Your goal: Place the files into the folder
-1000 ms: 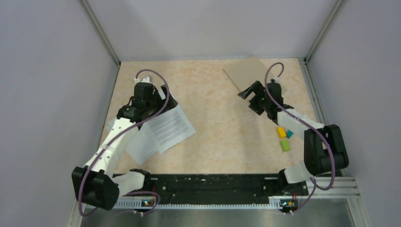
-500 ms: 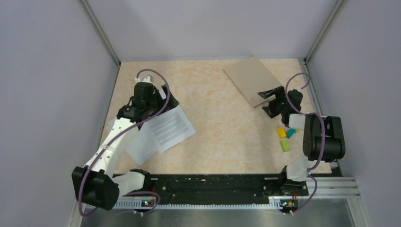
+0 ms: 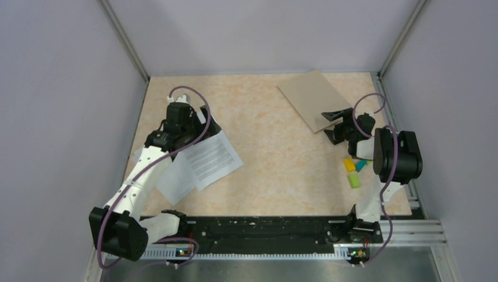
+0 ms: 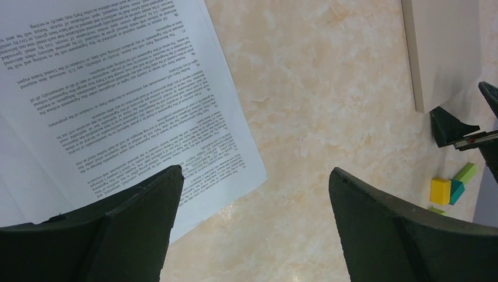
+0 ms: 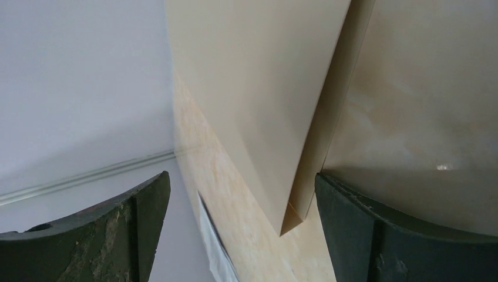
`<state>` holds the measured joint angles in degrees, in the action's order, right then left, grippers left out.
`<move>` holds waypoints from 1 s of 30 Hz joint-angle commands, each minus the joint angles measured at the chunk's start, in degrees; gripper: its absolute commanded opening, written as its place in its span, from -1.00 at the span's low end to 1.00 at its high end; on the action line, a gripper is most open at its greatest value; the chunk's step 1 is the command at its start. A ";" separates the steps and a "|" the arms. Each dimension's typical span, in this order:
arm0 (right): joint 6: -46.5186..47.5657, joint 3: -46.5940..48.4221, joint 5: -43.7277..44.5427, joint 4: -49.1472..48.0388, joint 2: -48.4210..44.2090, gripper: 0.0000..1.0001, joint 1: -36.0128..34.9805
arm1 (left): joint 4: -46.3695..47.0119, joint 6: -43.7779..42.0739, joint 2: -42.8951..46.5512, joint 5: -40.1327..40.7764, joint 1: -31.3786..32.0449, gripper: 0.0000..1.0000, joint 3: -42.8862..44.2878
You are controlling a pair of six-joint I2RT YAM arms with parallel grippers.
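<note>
The right gripper (image 3: 333, 126) stands wide open at the near corner of the folder (image 3: 311, 97), holding nothing; the wrist view puts that corner between its fingers (image 5: 364, 235) — the cover (image 5: 252, 88) perhaps slightly raised. Slip one finger under the cover alone, then close gently; the left gripper (image 4: 255, 172), open and empty, hovers over the files (image 3: 208, 158), well apart.
</note>
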<state>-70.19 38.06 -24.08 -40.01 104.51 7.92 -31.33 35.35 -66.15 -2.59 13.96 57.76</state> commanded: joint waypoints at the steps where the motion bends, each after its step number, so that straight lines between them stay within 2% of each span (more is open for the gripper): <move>1: -2.48 1.97 -0.18 -7.21 4.18 0.83 1.36 | 0.44 -0.99 0.83 1.11 -0.24 0.98 2.79; 10: -5.72 2.04 -1.72 -12.50 8.45 0.78 1.66 | -0.34 -0.93 1.07 1.80 -0.24 0.98 2.89; 30: -8.62 -2.98 -4.04 -18.55 6.32 0.74 1.66 | -0.21 -0.53 0.78 1.41 -0.24 0.97 2.55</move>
<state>-78.70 35.70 -27.57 -56.49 111.50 9.19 -31.73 35.00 -66.15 -1.63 13.96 58.41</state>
